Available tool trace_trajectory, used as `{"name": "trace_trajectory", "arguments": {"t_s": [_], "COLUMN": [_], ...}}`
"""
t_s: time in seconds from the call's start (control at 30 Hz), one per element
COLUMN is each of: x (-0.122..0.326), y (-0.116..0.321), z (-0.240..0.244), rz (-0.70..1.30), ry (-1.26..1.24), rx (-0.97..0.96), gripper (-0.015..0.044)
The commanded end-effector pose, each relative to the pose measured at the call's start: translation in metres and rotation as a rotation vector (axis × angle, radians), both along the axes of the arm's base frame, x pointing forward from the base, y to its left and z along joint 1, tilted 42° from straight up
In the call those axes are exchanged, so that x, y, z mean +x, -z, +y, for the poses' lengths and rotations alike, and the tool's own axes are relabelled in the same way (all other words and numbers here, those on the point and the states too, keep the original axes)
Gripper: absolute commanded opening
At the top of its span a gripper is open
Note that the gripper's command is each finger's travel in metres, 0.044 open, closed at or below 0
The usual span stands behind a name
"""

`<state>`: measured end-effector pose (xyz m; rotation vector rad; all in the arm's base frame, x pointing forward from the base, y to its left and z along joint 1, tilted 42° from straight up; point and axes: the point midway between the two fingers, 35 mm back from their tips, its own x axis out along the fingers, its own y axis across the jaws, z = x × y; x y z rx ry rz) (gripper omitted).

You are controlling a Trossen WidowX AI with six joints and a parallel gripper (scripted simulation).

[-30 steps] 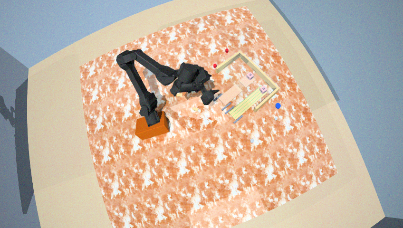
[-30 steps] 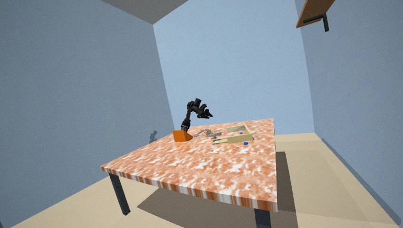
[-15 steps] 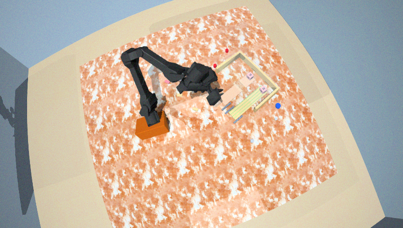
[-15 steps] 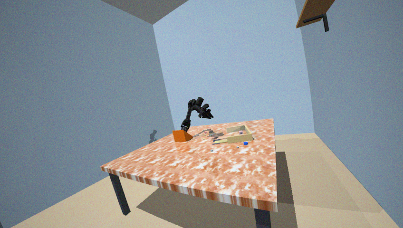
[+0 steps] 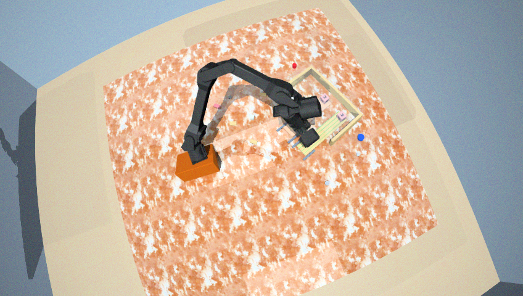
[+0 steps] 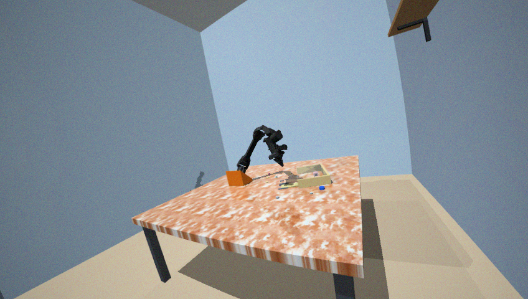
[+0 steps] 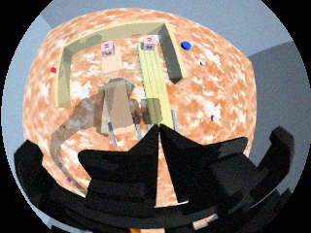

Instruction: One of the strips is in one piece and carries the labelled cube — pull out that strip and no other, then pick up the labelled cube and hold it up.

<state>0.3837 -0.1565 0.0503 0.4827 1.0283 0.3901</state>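
Note:
A yellow-green striped strip (image 5: 330, 126) (image 7: 155, 78) runs in one piece into the walled frame, and a pink cube (image 5: 341, 115) (image 7: 150, 43) with a dark letter like M sits at its far end. The peach strip beside it is in two pieces with a gap: a near piece (image 7: 118, 104), partly in shadow, and a far piece (image 7: 112, 65). A second lettered pink cube (image 5: 324, 97) (image 7: 107, 48) sits at the far piece's end. My gripper (image 6: 282, 165) (image 7: 158, 127) is shut and empty, above the table near the strips' near ends. Its fingertips are hidden in the top view.
The pale wooden frame (image 5: 337, 92) (image 6: 314, 180) (image 7: 117, 30) walls the strips on three sides. Grey-blue bars (image 5: 309, 155) (image 7: 173, 118) flank the near ends. A blue disc (image 5: 360, 137) (image 7: 186, 46) and a red piece (image 5: 294, 65) (image 7: 53, 70) lie outside the frame. Small chips lie towards the orange base block (image 5: 194, 170).

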Motion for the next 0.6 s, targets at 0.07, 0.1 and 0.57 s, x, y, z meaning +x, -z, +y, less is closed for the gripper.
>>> {"name": "trace_trajectory", "arguments": {"t_s": [0.07,0.1,0.57], "x": [0.012,0.013,0.019], "y": [0.031,0.037,0.06], "z": [0.003,0.004,0.011], "rz": [0.1,0.116,0.165], "ry": [-0.181,-0.213,-0.325], "rx": [-0.002,0.001,0.017], "gripper": [0.0,0.0,0.0]}}
